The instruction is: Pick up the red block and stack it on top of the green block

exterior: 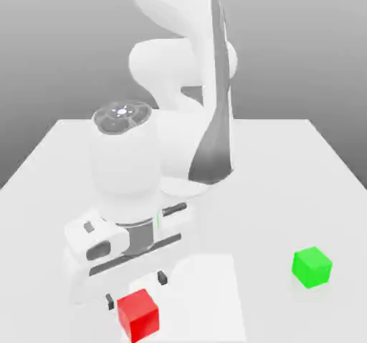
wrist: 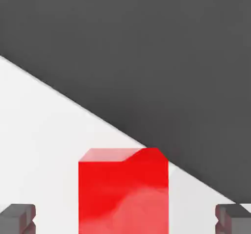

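Item: red block (exterior: 138,314), resting on the white bench (exterior: 287,162), between the spread, empty fingers (exterior: 136,288), just below their tips. Green block (exterior: 312,267) well apart. Handling: descend squarely, pads on opposite faces, then close.

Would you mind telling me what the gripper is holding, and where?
Nothing: the gripper is open, fingers apart on either side of the red block.

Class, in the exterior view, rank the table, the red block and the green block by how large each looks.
1. The table, far the largest.
2. The red block and the green block look alike; red seems marginally bigger, perhaps only from being nearer the camera.
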`<state>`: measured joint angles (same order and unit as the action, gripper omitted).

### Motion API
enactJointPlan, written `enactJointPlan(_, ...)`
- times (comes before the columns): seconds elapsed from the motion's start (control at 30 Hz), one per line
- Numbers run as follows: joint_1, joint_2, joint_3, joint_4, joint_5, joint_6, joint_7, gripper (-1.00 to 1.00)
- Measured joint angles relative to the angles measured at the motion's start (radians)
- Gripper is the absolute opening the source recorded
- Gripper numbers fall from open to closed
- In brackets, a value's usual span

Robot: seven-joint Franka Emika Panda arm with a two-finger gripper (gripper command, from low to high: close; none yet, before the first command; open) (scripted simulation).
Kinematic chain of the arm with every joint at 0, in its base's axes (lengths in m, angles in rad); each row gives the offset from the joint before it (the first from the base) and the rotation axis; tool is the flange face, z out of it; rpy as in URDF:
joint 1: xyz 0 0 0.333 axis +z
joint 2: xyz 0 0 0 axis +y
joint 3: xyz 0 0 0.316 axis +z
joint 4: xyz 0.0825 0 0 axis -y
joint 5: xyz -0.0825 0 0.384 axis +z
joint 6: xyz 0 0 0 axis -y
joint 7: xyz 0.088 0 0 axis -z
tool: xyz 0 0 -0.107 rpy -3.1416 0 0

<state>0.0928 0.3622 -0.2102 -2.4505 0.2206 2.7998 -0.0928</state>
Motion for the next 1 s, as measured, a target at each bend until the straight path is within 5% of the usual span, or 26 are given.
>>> enactJointPlan(0.03, -0.01, 0.025, 0.013, 0.004, 0.014, 0.02, -0.011, -1.0)
enactJointPlan(0.27, -0.011, 0.025, 0.014, 0.004, 0.013, 0.019, -0.011, -1.0)
enactJointPlan(0.43, 0.037, -0.129, -0.034, -0.026, -0.084, -0.102, 0.061, -1.0)
enactJointPlan(0.67, 0.242, -0.258, 0.127, -0.114, -0.16, -0.145, 0.104, -1.0)
enactJointPlan(0.83, 0.52, -0.343, 0.253, -0.181, -0.213, -0.152, 0.133, -1.0)
enactJointPlan(1.0, 0.509, -0.199, 0.228, -0.183, -0.227, -0.004, 0.142, -1.0)
